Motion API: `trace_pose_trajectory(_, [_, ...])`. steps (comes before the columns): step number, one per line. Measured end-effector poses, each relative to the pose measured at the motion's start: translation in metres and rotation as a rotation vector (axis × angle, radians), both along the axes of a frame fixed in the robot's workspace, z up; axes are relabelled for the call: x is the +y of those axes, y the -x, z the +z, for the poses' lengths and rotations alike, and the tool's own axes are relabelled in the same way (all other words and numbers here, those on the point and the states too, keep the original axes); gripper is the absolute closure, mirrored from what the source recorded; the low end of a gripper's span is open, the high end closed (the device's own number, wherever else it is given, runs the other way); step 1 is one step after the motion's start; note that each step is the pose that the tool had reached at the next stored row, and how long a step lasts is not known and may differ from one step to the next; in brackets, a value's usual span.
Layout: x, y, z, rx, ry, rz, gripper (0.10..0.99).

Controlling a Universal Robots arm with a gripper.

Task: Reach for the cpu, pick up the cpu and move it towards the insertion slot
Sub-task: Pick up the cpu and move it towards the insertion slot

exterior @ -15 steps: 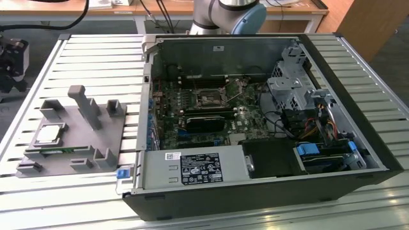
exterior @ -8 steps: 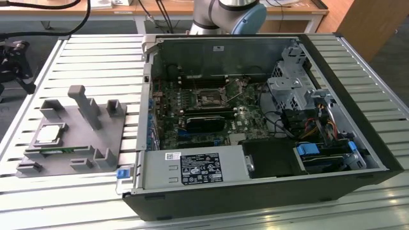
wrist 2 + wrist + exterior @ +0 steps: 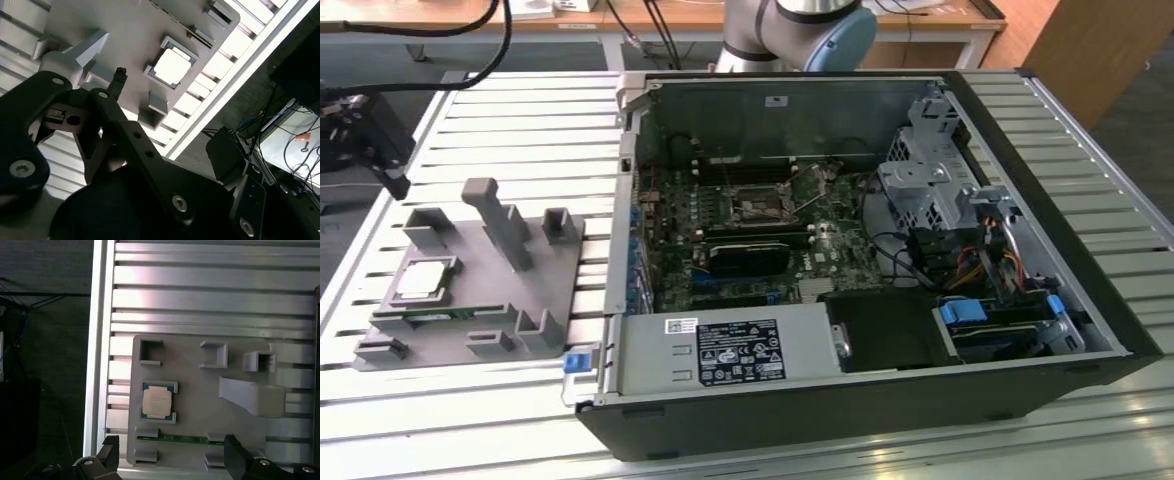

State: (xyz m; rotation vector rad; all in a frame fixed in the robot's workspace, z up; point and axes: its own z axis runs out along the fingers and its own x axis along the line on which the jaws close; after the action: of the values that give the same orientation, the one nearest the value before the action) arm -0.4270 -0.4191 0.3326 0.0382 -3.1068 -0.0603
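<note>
Cpu, one, is seated on one grey holder beside one green memory stick; two fingers of the gripper are spread wide, nothing held between them

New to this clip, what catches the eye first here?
The opened computer case sits in the exterior view's middle, the insertion slot on its green board. On the exterior view's left a grey holder carries the shiny cpu. In the first wrist view the open, empty gripper hangs near that holder.

A ribbed silver aluminium counter carries a flat grey plastic holder tray below the end effector, and an open black computer case farther off.
</note>
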Motion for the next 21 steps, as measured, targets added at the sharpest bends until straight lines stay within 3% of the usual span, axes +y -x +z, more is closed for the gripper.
trace_pose_trajectory(1, [-0.0010, 0.0006, -0.0018, 0.0001, 0.000, 0.001, 0.208])
trace_pose_trajectory(2, [-0.0014, 0.0018, -0.0036, 0.0000, 0.000, 0.000, 0.149])
trace_pose_trajectory(10, [0.0018, 0.0125, -0.0161, 0.0013, 0.000, -0.006, 0.149])
trace_pose_trajectory(21, [0.0029, 0.0144, -0.0356, 0.0024, 0.000, -0.019, 0.149])
